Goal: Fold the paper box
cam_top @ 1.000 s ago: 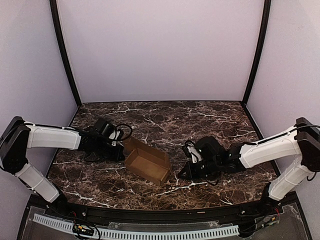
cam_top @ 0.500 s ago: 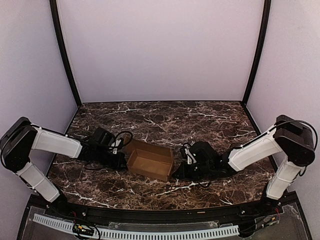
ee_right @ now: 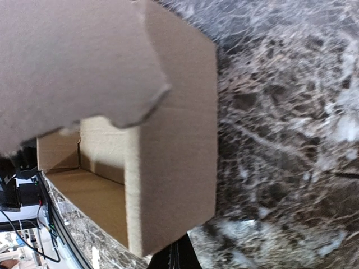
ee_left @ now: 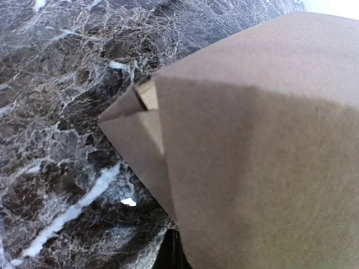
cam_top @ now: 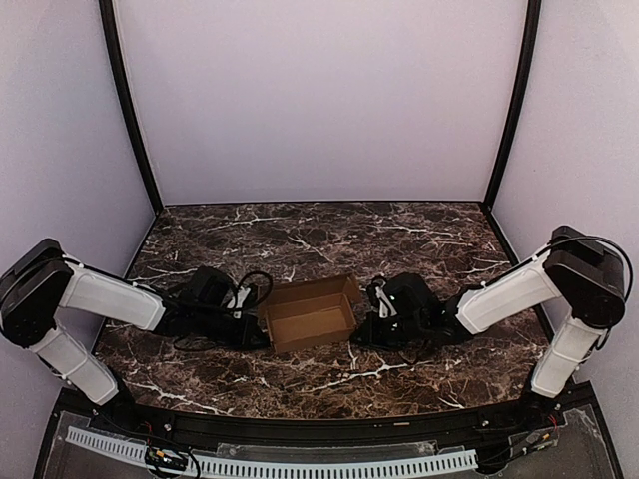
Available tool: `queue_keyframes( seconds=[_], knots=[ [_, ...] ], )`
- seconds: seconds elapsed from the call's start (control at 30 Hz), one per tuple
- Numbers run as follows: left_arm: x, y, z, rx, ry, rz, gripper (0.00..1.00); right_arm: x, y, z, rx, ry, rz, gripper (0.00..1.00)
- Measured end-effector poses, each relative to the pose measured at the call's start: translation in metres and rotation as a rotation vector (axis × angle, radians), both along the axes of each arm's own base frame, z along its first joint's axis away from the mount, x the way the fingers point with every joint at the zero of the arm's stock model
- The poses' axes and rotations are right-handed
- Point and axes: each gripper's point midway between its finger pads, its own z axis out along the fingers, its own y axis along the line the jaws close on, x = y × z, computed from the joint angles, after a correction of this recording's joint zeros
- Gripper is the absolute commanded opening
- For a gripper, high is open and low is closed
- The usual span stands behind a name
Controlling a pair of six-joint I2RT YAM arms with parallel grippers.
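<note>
The paper box [cam_top: 312, 314] is a brown open-topped carton standing on the marble table, with its opening up. My left gripper [cam_top: 250, 327] lies low against the box's left end. In the left wrist view the cardboard wall [ee_left: 252, 157] fills most of the frame and only a dark sliver of the left gripper [ee_left: 173, 249] shows below it, the fingers seemingly together. My right gripper [cam_top: 367, 321] is against the box's right end. In the right wrist view the box [ee_right: 174, 145] shows its inside and a loose end flap, with the right gripper [ee_right: 178, 256] shut just beneath the wall's edge.
The dark marble table [cam_top: 329, 235] is closed in by pale walls at the back and sides, with black corner posts [cam_top: 130, 110]. A black rail [cam_top: 319, 424] runs along the near edge. Cables loop by the left wrist [cam_top: 250, 289].
The box has turned anticlockwise and shifted up and right between the two grippers. Both grippers have closed in on its ends, the left following its left end, the right hardly moving left or right.
</note>
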Motion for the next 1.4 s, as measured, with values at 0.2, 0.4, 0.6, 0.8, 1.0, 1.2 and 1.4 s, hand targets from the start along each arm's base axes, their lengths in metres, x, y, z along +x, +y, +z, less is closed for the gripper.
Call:
queue_keyframes(
  seconds=[0.2, 0.4, 0.6, 0.8, 1.0, 1.2, 1.4],
  knots=[
    [0.003, 0.017, 0.010, 0.071, -0.057, 0.038, 0.01, 0.008, -0.027, -0.003, -0.071, -0.037, -0.010, 0.00],
    [0.005, 0.046, 0.028, 0.191, -0.132, 0.087, 0.04, 0.021, -0.054, 0.013, -0.145, -0.126, -0.002, 0.00],
    [0.013, 0.049, 0.054, 0.212, -0.191, 0.096, 0.10, 0.047, -0.051, 0.048, -0.152, -0.242, 0.033, 0.00],
    [0.027, 0.040, 0.081, 0.186, -0.248, 0.094, 0.01, 0.082, -0.039, 0.098, -0.096, -0.374, 0.054, 0.00],
    [0.030, 0.030, 0.095, 0.138, -0.273, 0.079, 0.01, 0.090, -0.032, 0.115, -0.060, -0.409, 0.098, 0.00],
    [0.028, 0.018, 0.101, 0.070, -0.258, 0.053, 0.01, 0.085, -0.023, 0.101, -0.043, -0.361, 0.154, 0.00],
    [0.026, 0.008, 0.095, 0.029, -0.214, 0.041, 0.01, 0.078, -0.016, 0.085, -0.029, -0.304, 0.189, 0.00]
  ],
)
